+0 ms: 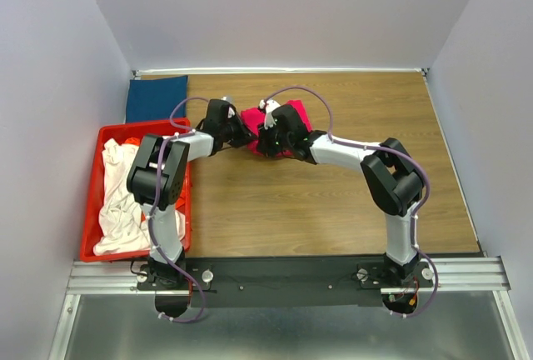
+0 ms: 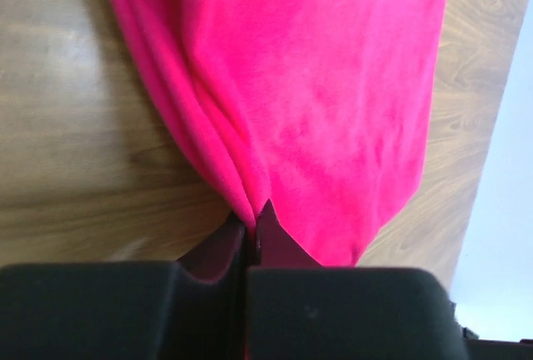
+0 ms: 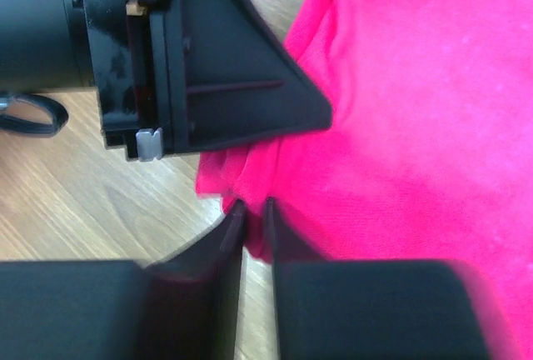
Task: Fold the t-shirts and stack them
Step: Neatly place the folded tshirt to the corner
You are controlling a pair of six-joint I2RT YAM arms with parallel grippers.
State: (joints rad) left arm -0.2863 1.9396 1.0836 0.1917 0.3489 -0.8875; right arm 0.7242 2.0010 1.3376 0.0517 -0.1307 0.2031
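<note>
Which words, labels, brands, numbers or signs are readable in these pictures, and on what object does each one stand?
None: no readable text shows on the pink t-shirt, the red crate, the left hand, the right hand or the table in any view.

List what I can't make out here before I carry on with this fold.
1. Pink t-shirt: top view, both wrists cover most of it; wrist views crop it, so collar and sleeves are unseen.
2. Left tool and right tool: in the top view, hidden under their own wrists.
3. Red crate: the white shirt and left arm hide what lies beneath.
</note>
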